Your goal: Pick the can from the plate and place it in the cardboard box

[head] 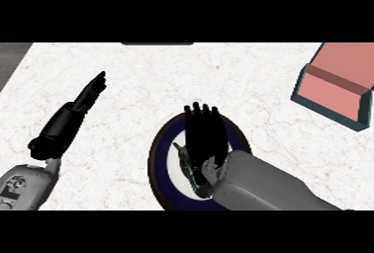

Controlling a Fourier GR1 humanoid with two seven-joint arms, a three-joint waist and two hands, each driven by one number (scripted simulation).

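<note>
A plate (162, 148) with a brown rim, dark blue ring and pale centre lies on the counter at lower centre. On it, a grey-green can (192, 170) lies on its side, mostly hidden under my right wrist. My right hand (203, 131) is stretched over the plate with fingers straight and pointing away from me, right beside and above the can; it is open. The cardboard box (326, 109), with teal walls and a pinkish inside, sits at the upper right, well apart from the hand. My left hand (75, 109) rests open at the left, fingers straight.
The counter top is white marble. Its left edge borders a dark grey strip at the upper left. A dark object sits at the far edge near top centre. Bare counter lies between the plate and the box.
</note>
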